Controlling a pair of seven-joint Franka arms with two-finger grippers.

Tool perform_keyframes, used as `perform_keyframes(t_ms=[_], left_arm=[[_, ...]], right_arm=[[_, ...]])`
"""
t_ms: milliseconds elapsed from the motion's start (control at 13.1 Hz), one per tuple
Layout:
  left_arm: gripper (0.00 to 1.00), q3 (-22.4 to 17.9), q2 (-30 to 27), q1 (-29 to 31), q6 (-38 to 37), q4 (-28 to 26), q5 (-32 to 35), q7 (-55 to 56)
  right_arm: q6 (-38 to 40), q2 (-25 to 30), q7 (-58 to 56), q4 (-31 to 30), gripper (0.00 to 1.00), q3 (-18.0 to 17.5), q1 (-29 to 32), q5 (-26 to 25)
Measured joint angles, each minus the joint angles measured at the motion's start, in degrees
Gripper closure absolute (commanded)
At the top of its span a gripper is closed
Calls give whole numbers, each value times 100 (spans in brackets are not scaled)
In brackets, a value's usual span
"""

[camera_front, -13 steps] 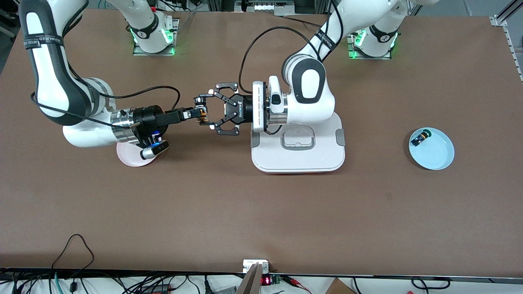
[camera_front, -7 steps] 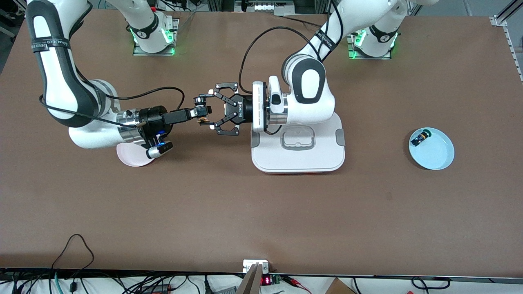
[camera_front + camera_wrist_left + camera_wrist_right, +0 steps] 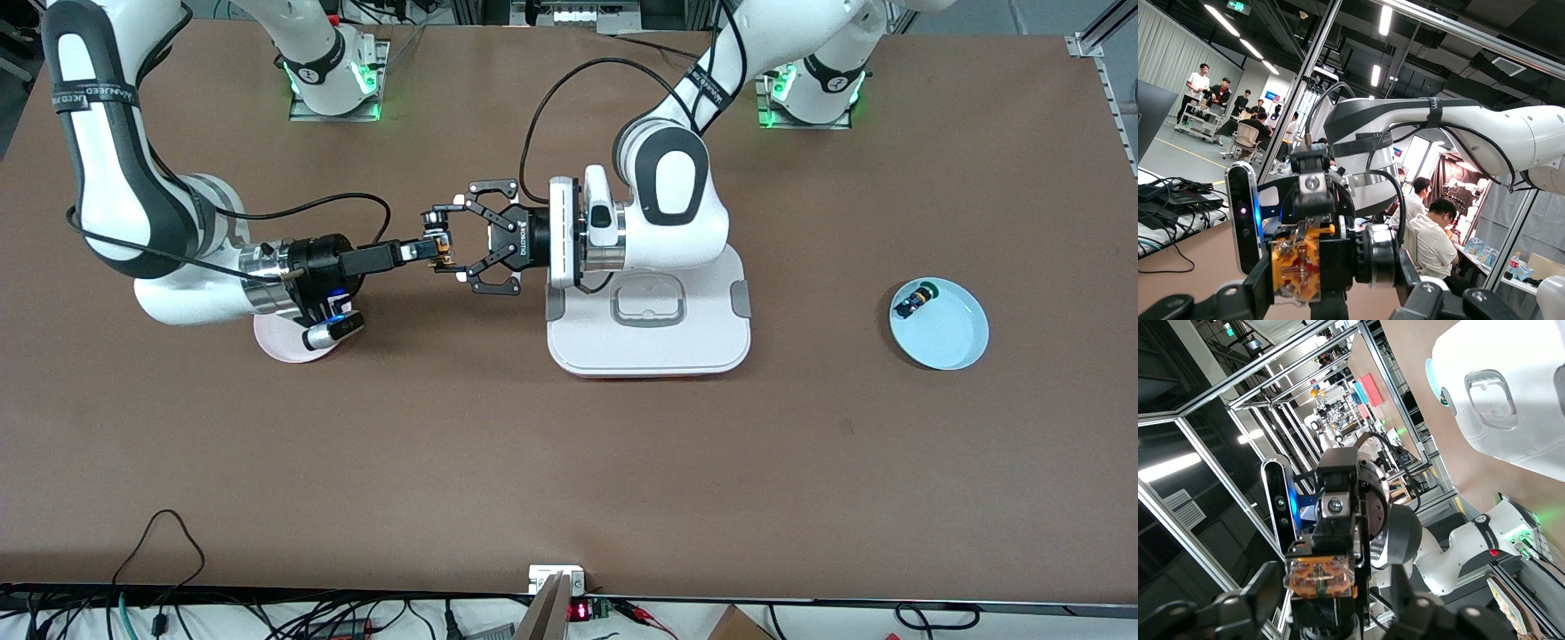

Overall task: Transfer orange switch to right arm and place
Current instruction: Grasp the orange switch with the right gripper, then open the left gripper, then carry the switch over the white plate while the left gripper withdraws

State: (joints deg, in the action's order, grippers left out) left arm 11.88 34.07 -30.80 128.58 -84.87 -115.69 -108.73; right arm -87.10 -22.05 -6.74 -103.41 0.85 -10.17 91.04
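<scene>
The brown desk [image 3: 533, 462] carries everything, and both arms reach in over its middle. The right arm [image 3: 107, 178], white with black bands and a silver wrist section, bends low over the desk and lies level, pointing toward the left arm [image 3: 676, 204], whose white wrist lies level the other way, so the two meet tip to tip. Below the left arm's wrist sits a white rounded tray [image 3: 649, 351] with a clear inset in its top. Toward the left arm's end of the desk lies a light blue plate [image 3: 956, 342]; toward the right arm's end a pink plate [image 3: 280, 347] shows partly from under the right arm's wrist. The left gripper [image 3: 447, 246], with black open-linkage fingers, hangs over bare desk between the pink plate and the tray; its jaws are spread wide, one pad up and one down in the front view, and hold the orange switch. The right gripper [image 3: 434, 251], slim and black, pokes into the gap between those spread fingers, and its jaws are closing around the orange switch [image 3: 1295, 267]. The switch is thus up in the air over the bare desk, at the right gripper's tip, between the left gripper's fingers and held by them. In the left wrist view its orange-tan body faces the camera, clamped from the sides. A small black part with a blue body and green cap [image 3: 910, 304] lies in the blue plate, by its rim.
</scene>
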Motion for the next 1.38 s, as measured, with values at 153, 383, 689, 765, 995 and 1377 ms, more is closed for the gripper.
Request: perform_keyframes(t_ms=[153,383,689,765,995,1377], left_arm=[[100,0,0,0,0,0,0,0],[100,-1,-1,6,-3,24,-1,26],[48,-2,-1,9,-3,45,-1,25],[2,-1,-1,10,-3,45,-1,26],[0,-8,0,36,-3,40,-1,26],[0,-40,-146,537,-341,-266,-1,27]], right_arm=[[3,2,1,43,63,-4,-4,0],[2,4,-6,124,74,-3,-2,-29],[2,4,-6,154,78,-3,-2,-29],[2,4,-6,156,78,-3,-2,-29],[0,4,-9,190,78,-3,-2,-25],[-20,3,-7,233,79,-1,6,-17]])
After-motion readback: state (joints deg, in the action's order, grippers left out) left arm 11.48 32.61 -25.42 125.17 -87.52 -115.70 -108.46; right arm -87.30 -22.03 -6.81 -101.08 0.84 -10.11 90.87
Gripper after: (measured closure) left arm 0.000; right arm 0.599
